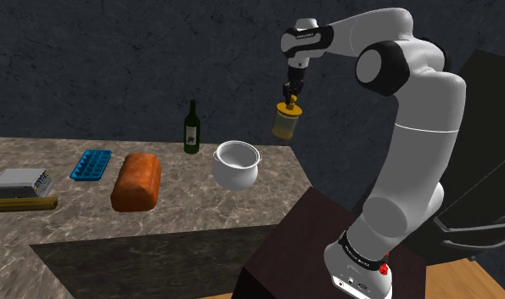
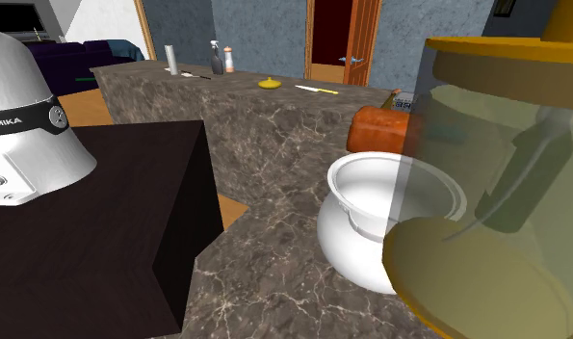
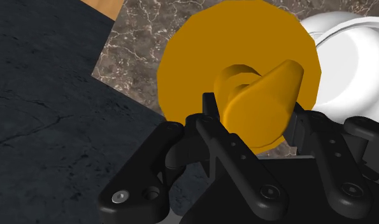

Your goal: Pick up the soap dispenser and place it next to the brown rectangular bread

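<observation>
The soap dispenser (image 1: pixel 285 121), a yellowish see-through bottle with an orange cap and pump, hangs in the air above the counter's right end, to the right of the white pot. My gripper (image 1: pixel 289 95) is shut on its pump from above. In the wrist view the black fingers (image 3: pixel 214 137) clasp the orange pump (image 3: pixel 261 95) over the round orange cap. The dispenser (image 2: pixel 486 183) looms large in the second exterior view. The brown rectangular bread (image 1: pixel 137 180) lies on the marble counter, left of the pot; its end (image 2: pixel 378 128) shows behind the pot in the second exterior view.
A white pot (image 1: pixel 237 164) stands between dispenser and bread. A dark green bottle (image 1: pixel 191 129) stands behind it, a blue ice tray (image 1: pixel 90 164) left of the bread, a grey box (image 1: pixel 19 180) and a rolling pin (image 1: pixel 21 203) at far left. The dark stand (image 1: pixel 297 246) sits below.
</observation>
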You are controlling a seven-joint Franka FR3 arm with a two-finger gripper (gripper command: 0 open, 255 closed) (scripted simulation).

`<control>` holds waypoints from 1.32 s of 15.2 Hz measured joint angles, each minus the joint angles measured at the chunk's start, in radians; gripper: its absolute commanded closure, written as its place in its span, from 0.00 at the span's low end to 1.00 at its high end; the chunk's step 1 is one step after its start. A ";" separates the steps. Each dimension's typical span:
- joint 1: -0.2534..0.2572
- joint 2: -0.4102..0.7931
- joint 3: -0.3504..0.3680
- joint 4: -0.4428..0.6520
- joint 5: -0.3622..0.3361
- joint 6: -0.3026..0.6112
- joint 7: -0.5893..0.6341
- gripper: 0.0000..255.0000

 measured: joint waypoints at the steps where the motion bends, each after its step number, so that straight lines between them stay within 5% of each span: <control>1: 0.000 -0.003 -0.001 0.009 -0.001 -0.012 -0.001 1.00; 5: 0.007 -0.018 0.001 0.029 -0.004 -0.047 0.007 1.00; 20: 0.223 -0.140 0.110 -0.124 -0.035 -0.033 0.328 1.00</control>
